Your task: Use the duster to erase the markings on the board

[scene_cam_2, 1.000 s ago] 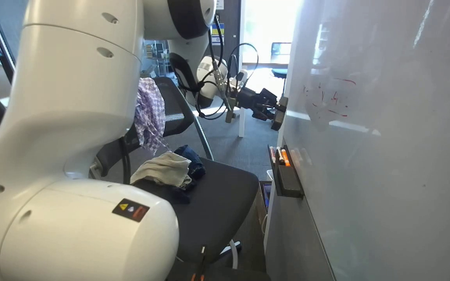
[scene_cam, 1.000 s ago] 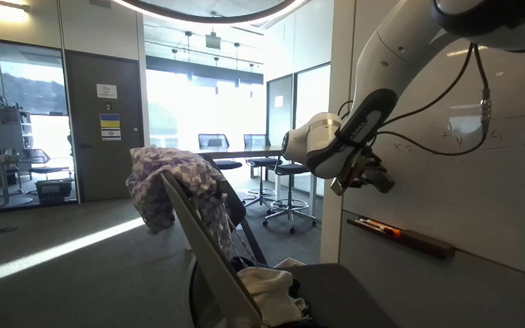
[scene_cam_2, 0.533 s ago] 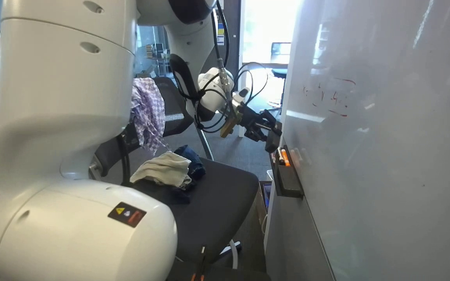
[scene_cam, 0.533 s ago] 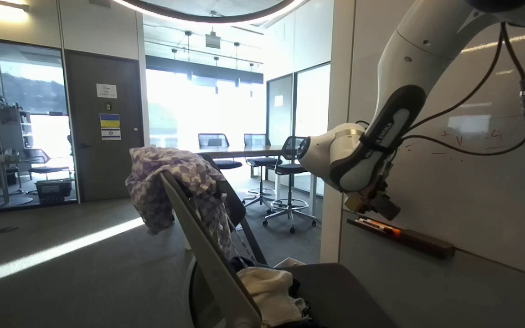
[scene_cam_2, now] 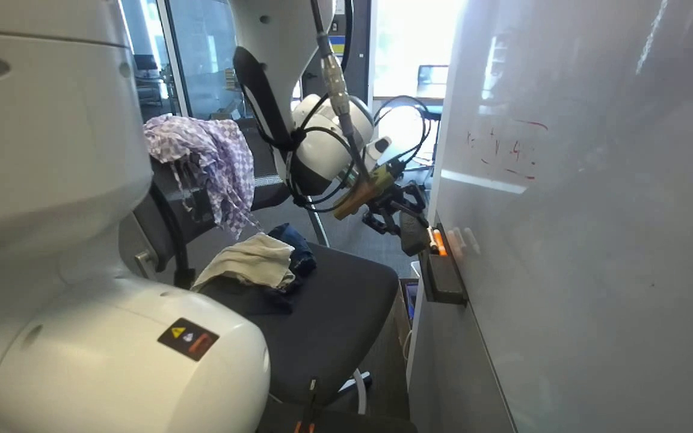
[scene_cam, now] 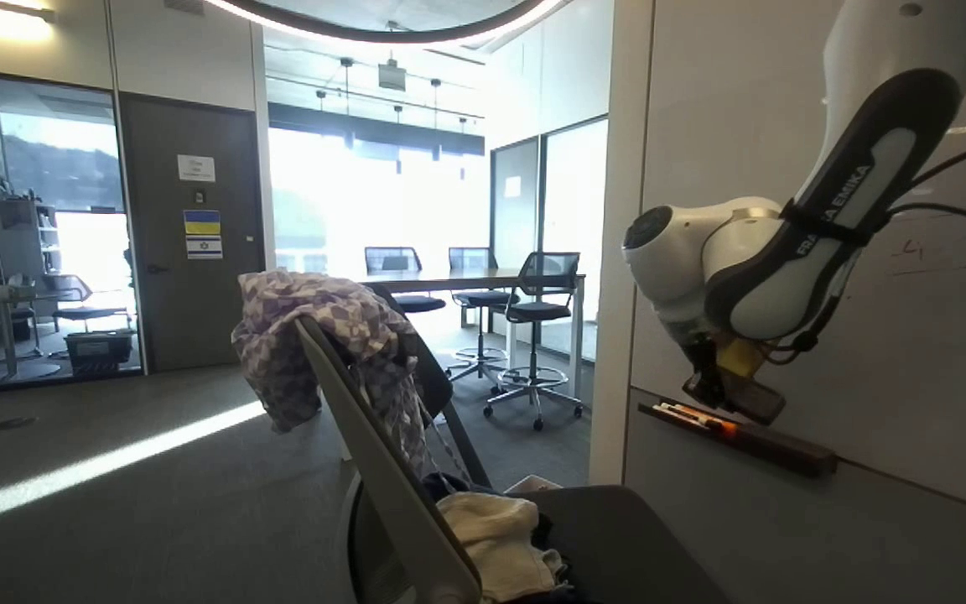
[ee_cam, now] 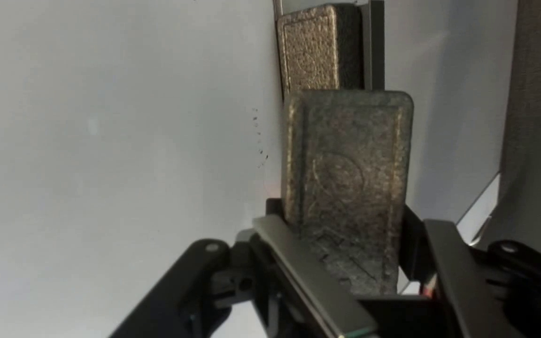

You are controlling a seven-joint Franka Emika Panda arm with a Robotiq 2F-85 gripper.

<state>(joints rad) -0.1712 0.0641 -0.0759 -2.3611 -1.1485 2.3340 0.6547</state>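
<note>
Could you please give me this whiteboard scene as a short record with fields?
Tool: duster, gripped between the fingers
Work surface: large white board
To erase: red markings, thin and handwritten
Storage: ledge along the board, with a second duster and markers in it
Tool position: near the ledge, apart from the red markings; whether it touches the ledge cannot be told
Nearby: chair with a checked cloth over its back and a beige cloth on its seat

The duster [ee_cam: 350, 164], a dark block, is held tilted in the gripper [ee_cam: 344, 221]. Beside the gripper stands the white board [scene_cam_2: 611, 252], thin red markings [scene_cam_2: 515, 151] higher up.
</note>
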